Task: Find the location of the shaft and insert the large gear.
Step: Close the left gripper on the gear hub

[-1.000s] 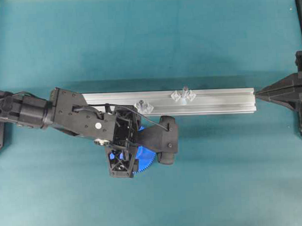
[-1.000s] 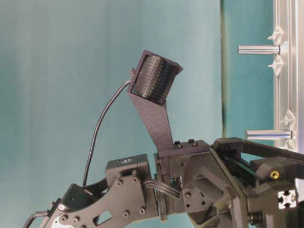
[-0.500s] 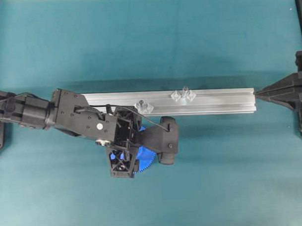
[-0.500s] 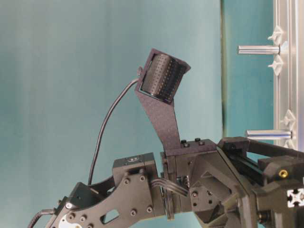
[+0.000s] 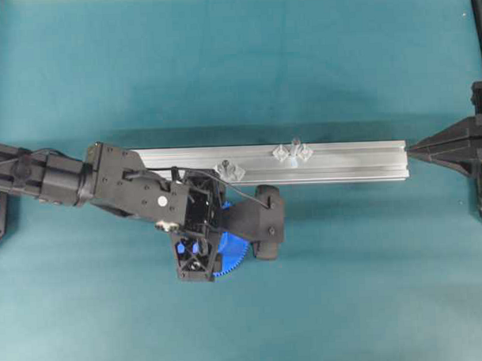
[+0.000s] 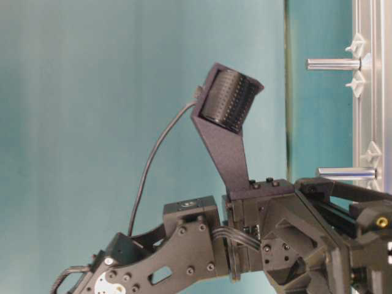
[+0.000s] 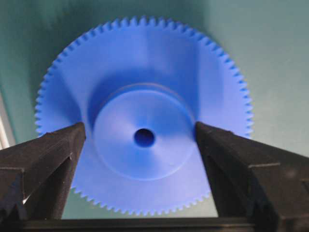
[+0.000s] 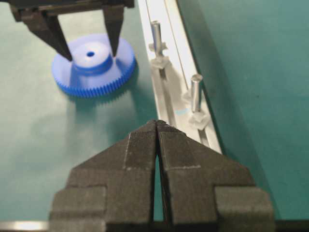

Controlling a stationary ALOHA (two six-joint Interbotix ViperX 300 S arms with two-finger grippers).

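Two fingers [image 7: 53,154] of my left gripper [image 8: 87,46] stand spread wide, straddling the raised hub of the large gear [image 7: 143,116], seemingly not yet pinching it, lying flat beside the rail [image 5: 343,155], while my right gripper [image 8: 158,126] stays out, clenched empty.

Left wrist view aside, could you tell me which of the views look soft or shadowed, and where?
Left wrist view: the large gear is fairly sharp at its hub, with the left gripper's fingers blurred and a shadow above the hub. Right wrist view: the shut right gripper is soft, and the gear casts a dark shadow on the mat. Overhead view: evenly lit, mild shadow behind the rail.
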